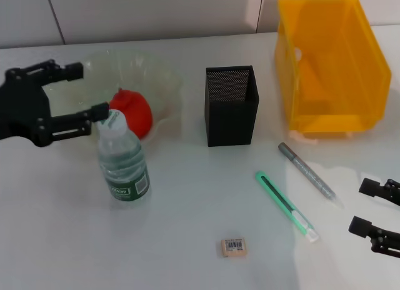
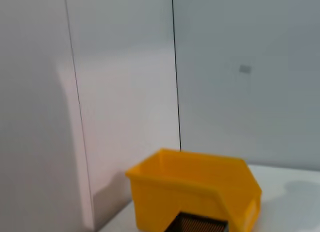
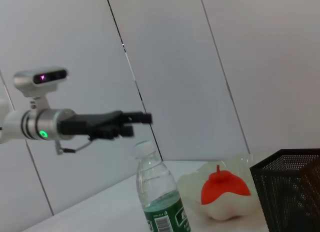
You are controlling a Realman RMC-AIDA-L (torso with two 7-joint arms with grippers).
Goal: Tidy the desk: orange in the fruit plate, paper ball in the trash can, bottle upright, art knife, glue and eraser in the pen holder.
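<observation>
Nearest the table's (image 1: 56, 240) front edge lies the eraser (image 1: 233, 247), a small stiff block that we judge light and easy to pinch across its short sides, though it sits low against the surface. Our right tool (image 1: 377, 210) waits at the table's right edge, its two dark fingers apart and holding nothing. Just beyond the eraser toward that edge lies the art knife (image 1: 286, 205), a slim green stick, rigid and probably slick, best taken at mid-length across its narrow width; beside it, a little farther back, is the grey glue pen (image 1: 307, 172), which should handle much the same. Toward the left edge the bottle (image 1: 122, 160) already stands upright, thin-walled and liable to tip if nudged near the cap. Our left tool (image 1: 75, 90) hangs just behind and above that cap with its fingers spread wide; one fingertip looks to be at or almost at the cap, though we cannot tell if it touches, and it grips nothing. Farther back the orange (image 1: 133, 112) rests in the fruit plate (image 1: 164, 77), whose glass we would treat as fragile. The pen holder (image 1: 231, 106) stands mid-table, stiff mesh, light enough to shift if bumped, and the trash can (image 1: 330, 65) fills the far right corner. We see no paper ball.
</observation>
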